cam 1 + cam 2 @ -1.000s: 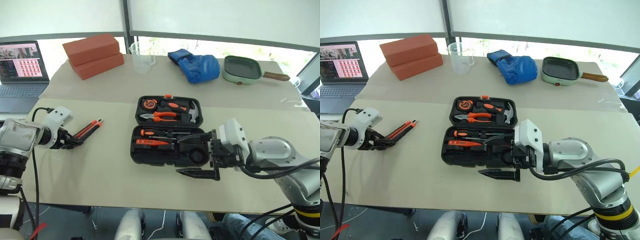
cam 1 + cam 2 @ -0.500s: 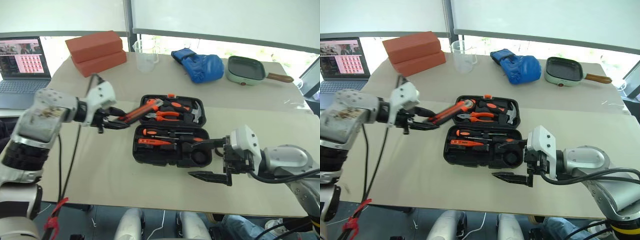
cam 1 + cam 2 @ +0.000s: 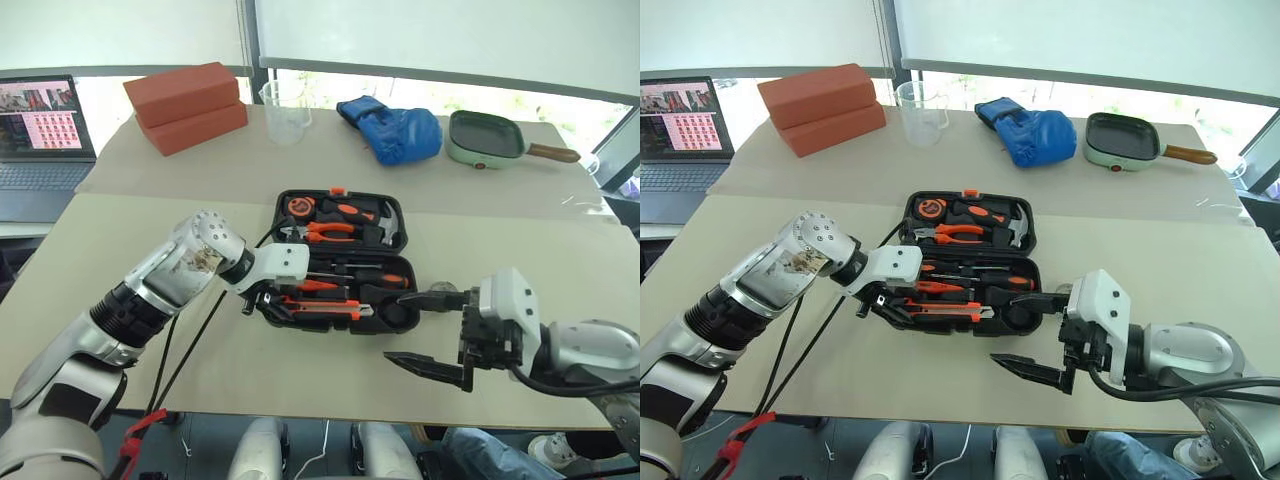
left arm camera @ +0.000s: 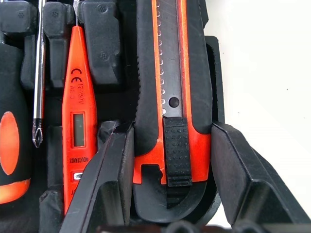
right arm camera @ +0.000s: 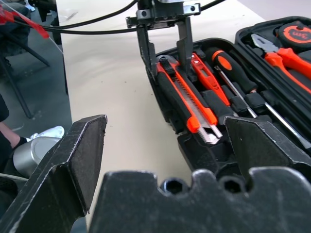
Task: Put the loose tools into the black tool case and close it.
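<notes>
The black tool case (image 3: 345, 328) lies open in the middle of the table. My left gripper (image 3: 262, 300) is shut on the orange-and-black utility knife (image 4: 172, 97), which lies along the front row of the case's near half. An orange tester screwdriver (image 4: 77, 121) sits beside the knife in its recess. Behind it lie two screwdrivers (image 5: 223, 63) with orange-black handles. My right gripper (image 3: 402, 328) hangs open just off the case's front right corner, with nothing between its fingers.
Orange-handled pliers (image 3: 325, 231), a hammer and a tape measure (image 3: 298, 206) fill the lid half. At the table's back stand two red bricks (image 3: 185, 105), a clear measuring cup (image 3: 285, 110), a blue glove (image 3: 395, 130) and a green pan (image 3: 485, 138). A laptop (image 3: 40, 130) is far left.
My left gripper carried the utility knife from the table's left side rightward to the case's front row, rolling its wrist. The right gripper drew back slightly, staying open.
</notes>
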You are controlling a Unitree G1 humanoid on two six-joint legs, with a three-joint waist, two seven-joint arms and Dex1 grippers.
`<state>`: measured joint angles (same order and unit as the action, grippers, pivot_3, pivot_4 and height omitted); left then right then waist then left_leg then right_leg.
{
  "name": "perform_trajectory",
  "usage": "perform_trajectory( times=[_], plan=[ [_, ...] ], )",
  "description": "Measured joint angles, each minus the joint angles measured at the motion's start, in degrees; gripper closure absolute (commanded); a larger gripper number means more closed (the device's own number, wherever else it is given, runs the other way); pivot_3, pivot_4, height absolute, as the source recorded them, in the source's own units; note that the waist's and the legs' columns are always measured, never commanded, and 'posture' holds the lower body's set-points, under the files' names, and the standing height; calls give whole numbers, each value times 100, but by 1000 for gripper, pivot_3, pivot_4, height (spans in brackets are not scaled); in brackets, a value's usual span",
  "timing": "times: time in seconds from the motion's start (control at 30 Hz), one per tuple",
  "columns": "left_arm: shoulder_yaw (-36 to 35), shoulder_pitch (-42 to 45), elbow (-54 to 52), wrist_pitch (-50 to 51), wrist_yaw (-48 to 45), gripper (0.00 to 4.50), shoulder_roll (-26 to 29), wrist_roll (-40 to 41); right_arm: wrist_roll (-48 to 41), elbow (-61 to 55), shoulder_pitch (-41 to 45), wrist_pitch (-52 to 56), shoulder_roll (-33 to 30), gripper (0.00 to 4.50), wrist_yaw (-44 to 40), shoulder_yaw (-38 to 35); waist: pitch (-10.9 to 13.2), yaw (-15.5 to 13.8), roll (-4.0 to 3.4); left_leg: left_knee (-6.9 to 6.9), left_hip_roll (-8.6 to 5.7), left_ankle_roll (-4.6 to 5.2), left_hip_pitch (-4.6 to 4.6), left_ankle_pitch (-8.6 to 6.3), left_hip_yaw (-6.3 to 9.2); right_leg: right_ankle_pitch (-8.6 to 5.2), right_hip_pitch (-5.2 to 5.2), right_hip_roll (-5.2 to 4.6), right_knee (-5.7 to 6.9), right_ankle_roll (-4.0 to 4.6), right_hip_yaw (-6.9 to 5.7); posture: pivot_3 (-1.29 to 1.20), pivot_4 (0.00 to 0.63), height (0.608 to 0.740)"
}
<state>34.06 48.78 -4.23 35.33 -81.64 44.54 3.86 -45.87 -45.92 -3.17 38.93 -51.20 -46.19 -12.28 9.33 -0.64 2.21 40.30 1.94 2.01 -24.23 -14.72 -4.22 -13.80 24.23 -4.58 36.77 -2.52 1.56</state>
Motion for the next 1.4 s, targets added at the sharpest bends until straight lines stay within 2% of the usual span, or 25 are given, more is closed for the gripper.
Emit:
perform_trajectory(
  times=[0.13, 0.2, 0.23, 0.33, 0.43, 0.6, 0.63, 0.67, 0.83, 0.87, 0.97, 1.0, 1.4],
  plan=[
    [44, 59, 70, -20, -69, 2692, -57, -131, -35, -21, -18, 0, 6, 0, 119, -10, -2, 2, -3, 0, 1, 0, 6, 0, 4, 0, -5, 2, 1, 0, 0, 0, 150, 738],
    [25, 61, 95, 18, -120, 1682, -76, -136, -37, -21, -17, 0, 7, 0, 138, -10, -2, 2, -3, 0, 0, 0, 6, 0, 6, 0, -6, 3, 2, 0, 0, 0, 150, 738],
    [0, 62, 95, 64, -113, 1457, -86, -134, -37, -20, -13, 0, 7, 0, 139, -9, -2, 2, -3, 0, 0, 0, 6, 0, 7, 0, -6, 3, 2, 1, 0, 0, 150, 738],
    [-166, 93, 93, 451, -140, 396, -90, -29, -34, -9, 17, -1, 7, 0, 137, -6, -2, 16, -3, 0, 1, 0, 4, 0, 9, 0, -2, 5, 2, 0, 2, 0, 150, 738],
    [-243, 111, 18, 808, -340, 396, -86, 297, -33, 22, 42, -2, 7, 0, 126, 5, -1, 6, -3, 1, 1, 0, -2, 0, 12, 0, 1, 6, 1, 0, 2, 0, 150, 738],
    [-773, 395, -62, 1104, -439, 396, -55, 711, 5, 52, 87, -8, 7, 0, 75, 45, -1, -6, -2, 8, 0, 0, -1, 0, 17, -1, -6, 5, 2, -1, 2, 0, 150, 738],
    [-822, 410, -81, 1093, -421, 942, -67, 738, 17, 61, 102, -8, 7, 0, 63, 51, -1, -6, -2, 8, -1, 0, -1, 0, 17, -1, -6, 5, 2, -1, 2, 0, 150, 738],
    [-829, 411, -80, 1093, -367, 1123, -126, 744, 25, 83, 123, -8, 7, 0, 52, 59, -1, -8, -3, 8, -2, 0, -1, 0, 19, -1, -8, 5, 2, -1, 2, 0, 150, 738],
    [-494, 326, 222, 665, 51, 2988, -658, 486, 67, 151, 234, -8, 7, 0, 21, 94, -1, -10, -2, 11, -4, 0, -5, 1, 23, -1, -7, 9, 2, -1, 8, 0, 150, 738],
    [-423, 287, 298, 591, 94, 3226, -699, 430, 67, 151, 237, -8, 7, 0, 20, 96, -1, -8, -2, 11, -3, 0, -5, 1, 23, -1, -6, 11, 3, -1, 8, 0, 150, 738],
    [-254, 227, 419, 458, 115, 4352, -792, 336, 66, 151, 235, -8, 7, 0, 15, 95, -1, 7, -2, 11, -1, 0, -5, 1, 23, 0, -2, 14, 6, 0, 12, 0, 150, 738],
    [-231, 226, 419, 423, 96, 4479, -792, 323, 66, 151, 229, -8, 7, 0, 15, 94, -1, 6, -3, 11, -2, 0, -5, 1, 23, 0, -3, 14, 6, 0, 12, 0, 150, 738],
    [-50, 123, 361, -291, 2, 4479, -604, -100, 53, 96, 150, -8, 9, 0, 124, 70, -3, 1, -5, 11, -1, 0, 0, 1, 24, -1, -8, 15, 4, 0, 16, 0, 150, 738]
  ],
)
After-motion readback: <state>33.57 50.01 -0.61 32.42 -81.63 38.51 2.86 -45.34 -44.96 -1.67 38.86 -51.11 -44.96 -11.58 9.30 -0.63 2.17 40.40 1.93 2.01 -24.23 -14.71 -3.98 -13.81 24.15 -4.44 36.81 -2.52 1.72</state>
